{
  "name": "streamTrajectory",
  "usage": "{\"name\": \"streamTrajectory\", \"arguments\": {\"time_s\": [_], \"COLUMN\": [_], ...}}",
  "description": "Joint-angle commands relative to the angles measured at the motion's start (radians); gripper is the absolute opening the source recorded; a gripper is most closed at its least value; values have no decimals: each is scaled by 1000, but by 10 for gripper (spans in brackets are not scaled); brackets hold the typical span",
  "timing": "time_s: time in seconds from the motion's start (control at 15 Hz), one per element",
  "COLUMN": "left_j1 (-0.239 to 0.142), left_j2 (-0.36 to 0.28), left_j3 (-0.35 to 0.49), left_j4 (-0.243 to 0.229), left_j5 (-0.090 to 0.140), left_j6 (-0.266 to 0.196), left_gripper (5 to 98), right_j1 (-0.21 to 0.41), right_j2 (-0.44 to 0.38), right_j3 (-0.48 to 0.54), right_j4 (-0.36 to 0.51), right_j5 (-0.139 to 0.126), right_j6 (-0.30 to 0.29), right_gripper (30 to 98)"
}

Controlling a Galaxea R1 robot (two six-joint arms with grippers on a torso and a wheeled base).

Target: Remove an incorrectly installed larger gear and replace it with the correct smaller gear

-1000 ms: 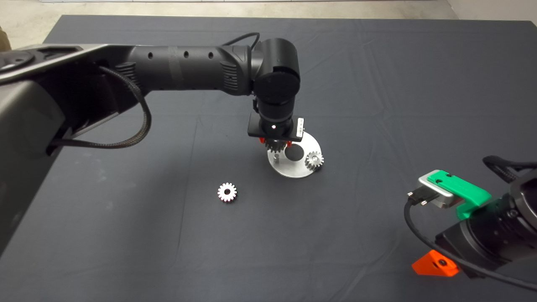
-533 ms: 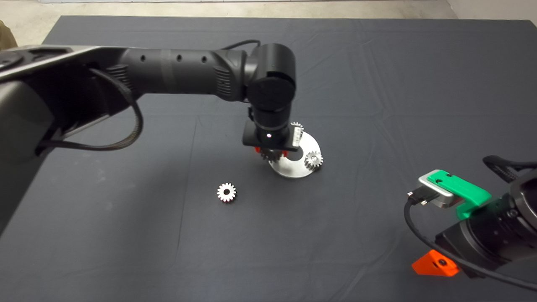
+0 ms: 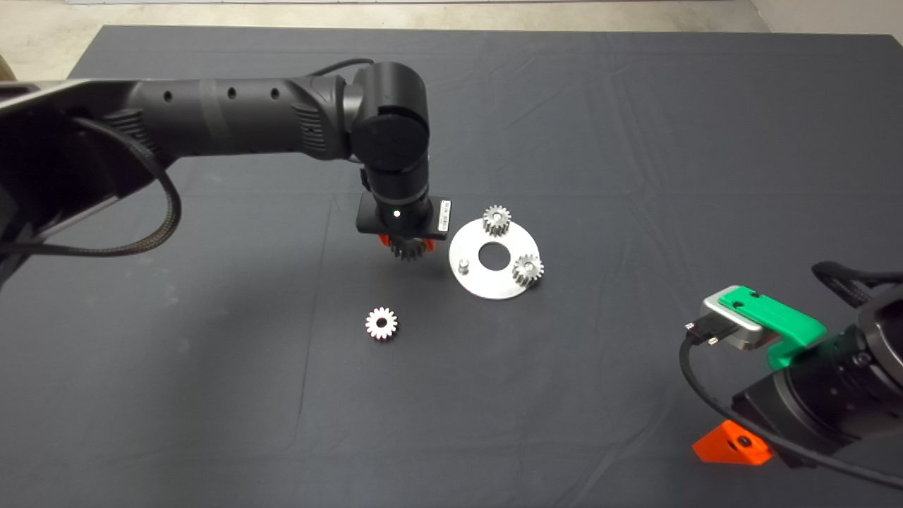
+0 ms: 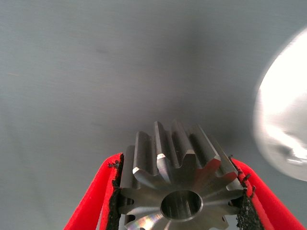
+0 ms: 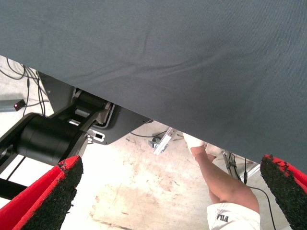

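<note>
My left gripper (image 3: pixel 404 247) is shut on the larger gear (image 3: pixel 407 250), a darker steel gear with long teeth, and holds it above the mat just left of the round silver plate (image 3: pixel 494 282). In the left wrist view the larger gear (image 4: pixel 180 184) sits between the red fingers (image 4: pixel 98 196). The plate carries two small pale gears (image 3: pixel 497 220) (image 3: pixel 528 269) and a bare peg (image 3: pixel 463 266). The smaller gear (image 3: pixel 382 323) lies flat on the mat, nearer the front than the gripper. My right gripper (image 5: pixel 168 196) is open and parked at the lower right.
The orange plastic piece (image 3: pixel 730 444) at the lower right is a finger of my right gripper. The right wrist view shows the mat's edge, the floor, a black machine base (image 5: pixel 48 136) and a person's leg (image 5: pixel 218 179).
My left gripper has lifted the larger gear off the plate's peg and carried it left, clear of the plate. The far small gear and the bare peg have come into view.
</note>
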Motion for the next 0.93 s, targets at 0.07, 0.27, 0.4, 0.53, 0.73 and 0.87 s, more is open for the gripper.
{"name": "streamTrajectory", "arguments": {"time_s": [0.07,0.27,0.4,0.53,0.73,0.87], "left_j1": [-20,-12,-9,-2,14,15], "left_j2": [-64,-103,-105,-101,-103,-101], "left_j3": [6,26,35,37,37,36], "left_j4": [66,103,109,110,112,110], "left_j5": [25,24,24,24,24,24], "left_j6": [35,34,35,34,34,34], "left_gripper": [454,454,454,454,454,454], "right_j1": [18,19,19,19,21,21], "right_j2": [-6,-7,-10,-9,-9,-9], "right_j3": [1,1,1,1,1,1], "right_j4": [27,27,27,27,27,27], "right_j5": [-57,-56,-56,-56,-56,-56], "right_j6": [-3,-3,-2,-3,-3,-1], "right_gripper": [977,977,977,977,977,977]}}
